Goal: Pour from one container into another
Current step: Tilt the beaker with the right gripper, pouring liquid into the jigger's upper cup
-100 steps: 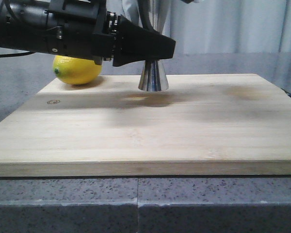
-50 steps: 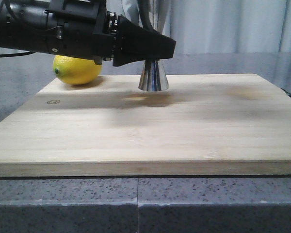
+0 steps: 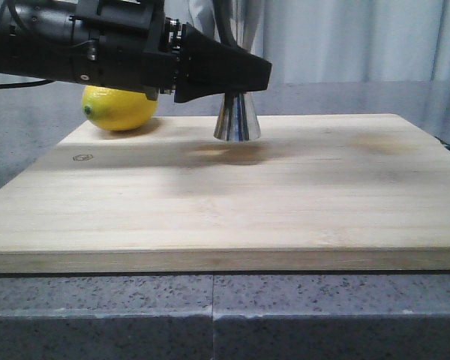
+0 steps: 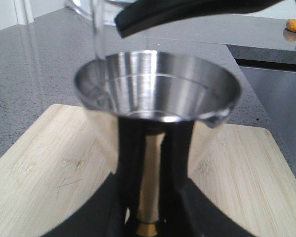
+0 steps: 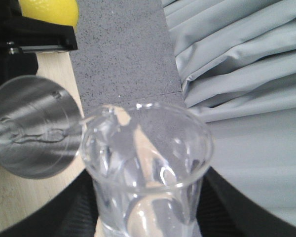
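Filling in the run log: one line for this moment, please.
left claw: shut on jigger | right claw: holds beaker tilted over jigger | lemon: on board

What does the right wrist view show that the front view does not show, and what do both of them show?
Only the right wrist view shows the glass beaker, tilted with its lip over the jigger's open cup, and a thin stream running into it. Only the front view shows most of the wooden board and the jigger's base standing on it. Both show the steel jigger, the lemon and the left gripper around the jigger.
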You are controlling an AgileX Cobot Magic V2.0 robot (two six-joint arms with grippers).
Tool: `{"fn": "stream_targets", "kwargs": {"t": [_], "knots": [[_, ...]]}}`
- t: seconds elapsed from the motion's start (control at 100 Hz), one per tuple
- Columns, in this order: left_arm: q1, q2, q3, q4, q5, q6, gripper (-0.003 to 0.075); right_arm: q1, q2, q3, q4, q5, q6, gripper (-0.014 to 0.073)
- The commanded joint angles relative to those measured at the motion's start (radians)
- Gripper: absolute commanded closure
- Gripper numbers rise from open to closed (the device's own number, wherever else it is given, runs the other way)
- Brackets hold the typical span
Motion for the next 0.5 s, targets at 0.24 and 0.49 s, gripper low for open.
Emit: {"fn": "stream_targets", "kwargs": {"t": [0.24, 0.49], "knots": [[-0.011, -0.044, -0.028, -0.073, 0.098, -0.010, 0.0659, 0.005, -0.026, -0.040, -0.063, -0.059, -0.022, 0.0295], [-0.011, -0.044, -0.028, -0.082, 0.095, -0.010, 0.0659, 0.015, -0.026, -0.040, -0.071, -0.057, -0.028, 0.0295]]}}
